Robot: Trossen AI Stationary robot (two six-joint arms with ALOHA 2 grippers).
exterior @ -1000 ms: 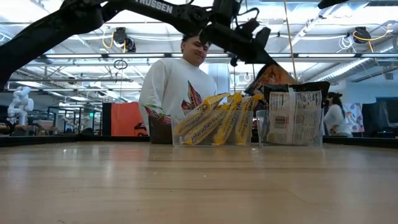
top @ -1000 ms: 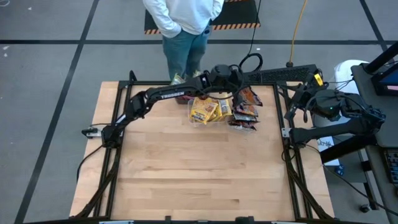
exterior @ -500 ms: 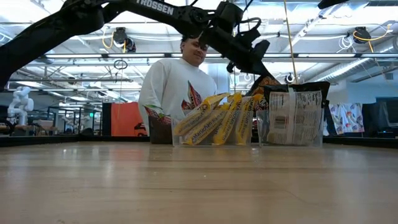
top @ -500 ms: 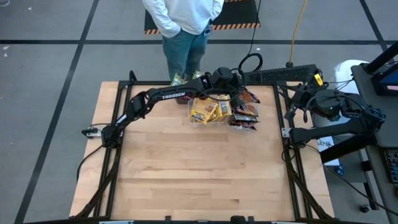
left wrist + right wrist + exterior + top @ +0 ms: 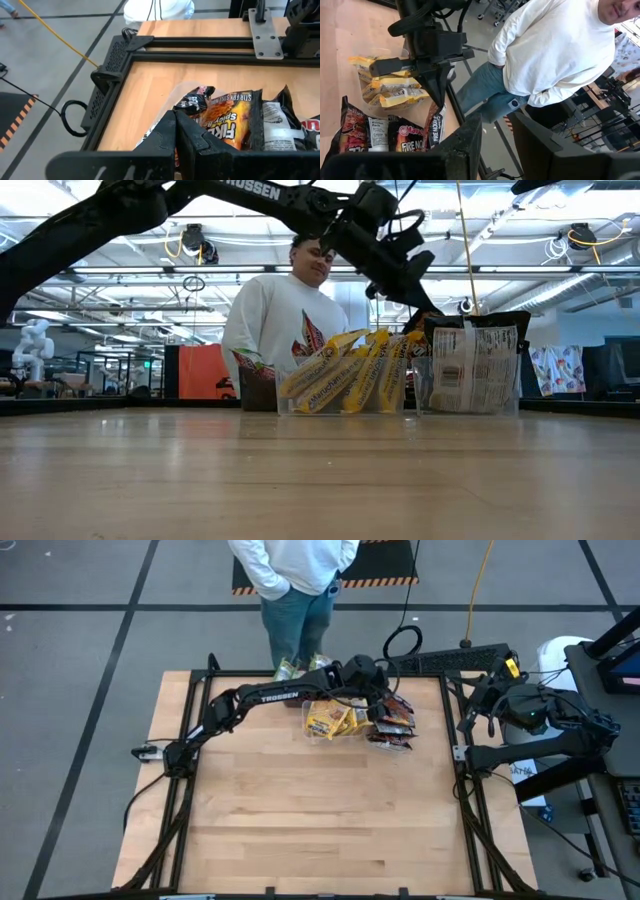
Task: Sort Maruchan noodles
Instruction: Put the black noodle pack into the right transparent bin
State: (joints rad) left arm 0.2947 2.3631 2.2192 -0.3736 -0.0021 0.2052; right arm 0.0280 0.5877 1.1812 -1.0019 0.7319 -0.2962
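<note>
Maruchan noodles: they stand sorted in three groups at the far edge of the counter, yellow packets in a clear tub, dark packets just beside them on the right, green and red packets in a dark bin behind them on the left.

Change: my left arm has dropped from above the tubs down to the dark packets; a second ago the dark Fire packet hung higher in the low view, now it sits low among its own kind.

Meaning: I judge this packet is nearly delivered to the dark group; what is left is to let go and pull away.

Person: someone in a white top stands just behind the counter.

Left gripper: my fingers are pressed together, their tips against the near edge of the Fire packet; I read that as a pinch on its thin edge.

Right gripper: mine too, parked off the right side of the counter, fingers apart, holding nothing.
</note>
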